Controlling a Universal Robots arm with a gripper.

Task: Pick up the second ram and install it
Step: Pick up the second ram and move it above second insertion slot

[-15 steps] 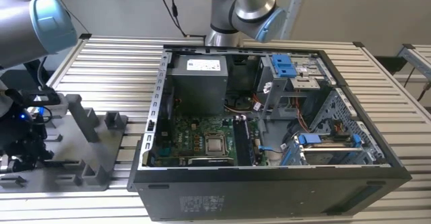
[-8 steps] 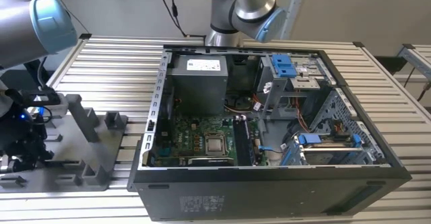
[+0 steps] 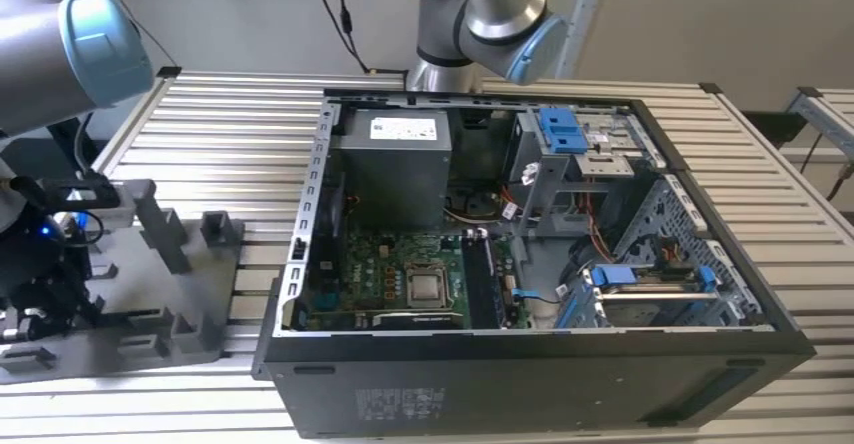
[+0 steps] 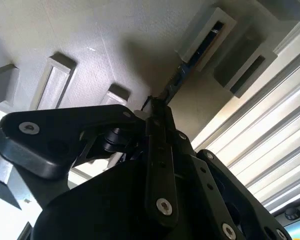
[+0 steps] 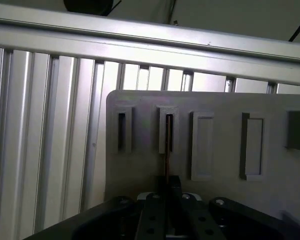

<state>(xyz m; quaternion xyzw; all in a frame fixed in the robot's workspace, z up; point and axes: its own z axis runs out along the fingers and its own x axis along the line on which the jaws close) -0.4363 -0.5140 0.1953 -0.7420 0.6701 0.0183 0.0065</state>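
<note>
The jaws are pressed in on the second ram, the gripper pinching the thin dark stick edge-on at its near end. In both wrist views its far end reaches the mouth of a narrow slot in the grey holder; I can't tell whether it has left the slot. In the exterior view the holder sits on the slatted table at about nine o'clock from the open computer case, with other slots beside the ram's.
</note>
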